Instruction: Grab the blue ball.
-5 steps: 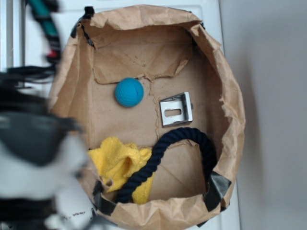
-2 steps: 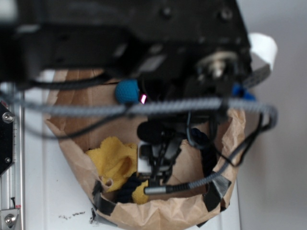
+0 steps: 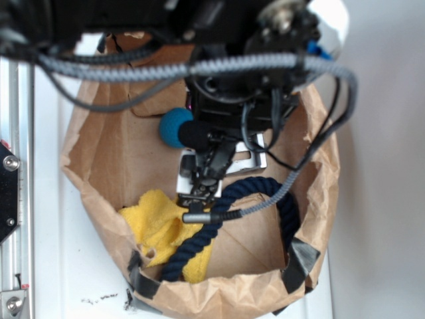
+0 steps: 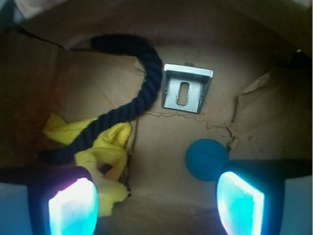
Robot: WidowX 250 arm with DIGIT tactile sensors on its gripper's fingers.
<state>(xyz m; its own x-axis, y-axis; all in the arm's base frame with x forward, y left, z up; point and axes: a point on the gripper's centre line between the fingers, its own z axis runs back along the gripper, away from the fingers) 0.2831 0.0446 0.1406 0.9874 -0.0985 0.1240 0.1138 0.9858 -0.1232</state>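
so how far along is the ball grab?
Done: the arm is over the paper bag. In hand: the hand hangs open inside, empty; the blue ball lies loose by one finger, not between them. Left: centre on it, descend, close, lift.

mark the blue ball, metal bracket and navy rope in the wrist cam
blue ball (image 4: pixel 206 159): wrist view, centre of the visible sphere.
metal bracket (image 4: pixel 187 88): wrist view, flat face beside the slot.
navy rope (image 4: pixel 149 73): wrist view, bend of the curved section.
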